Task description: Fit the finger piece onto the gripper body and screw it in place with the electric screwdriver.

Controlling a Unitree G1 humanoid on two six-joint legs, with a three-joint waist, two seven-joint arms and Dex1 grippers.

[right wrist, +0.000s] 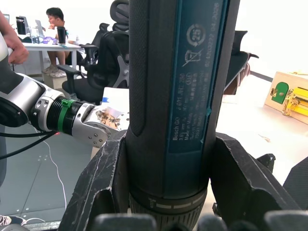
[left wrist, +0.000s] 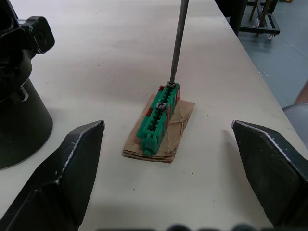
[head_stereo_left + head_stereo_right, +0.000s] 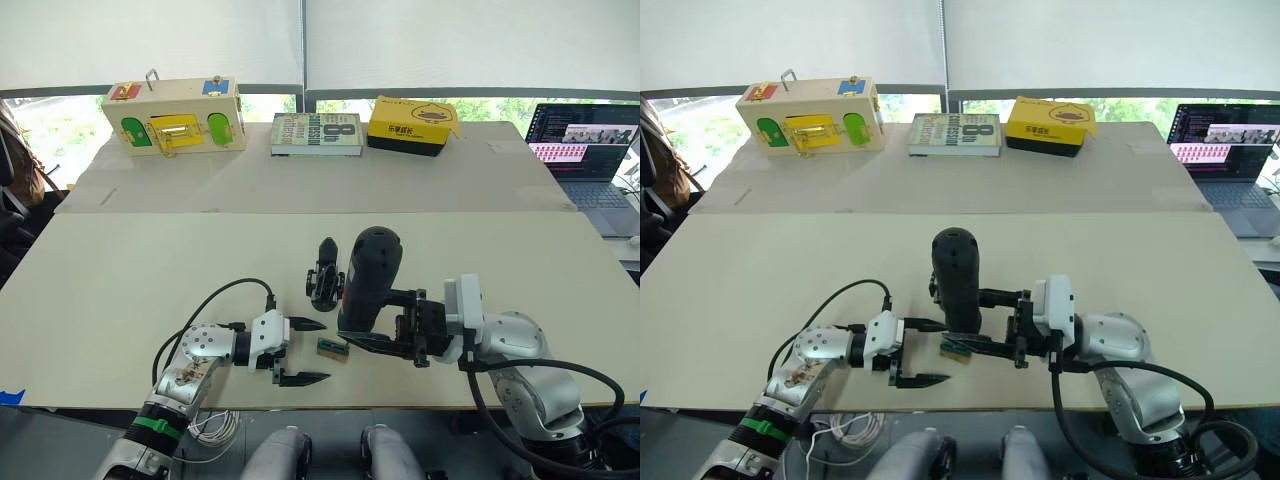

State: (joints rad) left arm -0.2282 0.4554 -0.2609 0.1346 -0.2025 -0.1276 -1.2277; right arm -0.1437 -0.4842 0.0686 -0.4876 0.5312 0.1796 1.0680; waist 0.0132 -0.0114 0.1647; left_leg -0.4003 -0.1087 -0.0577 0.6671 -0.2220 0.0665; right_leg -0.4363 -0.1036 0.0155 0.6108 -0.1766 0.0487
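Right gripper: I have it clamped around the electric screwdriver, upright, so the bit drops onto a screw in the green block.
Left gripper: spread wide, empty, flanking that block.
Gripper body: stands just behind, finger piece apparently fitted; I judge screw pickup underway.
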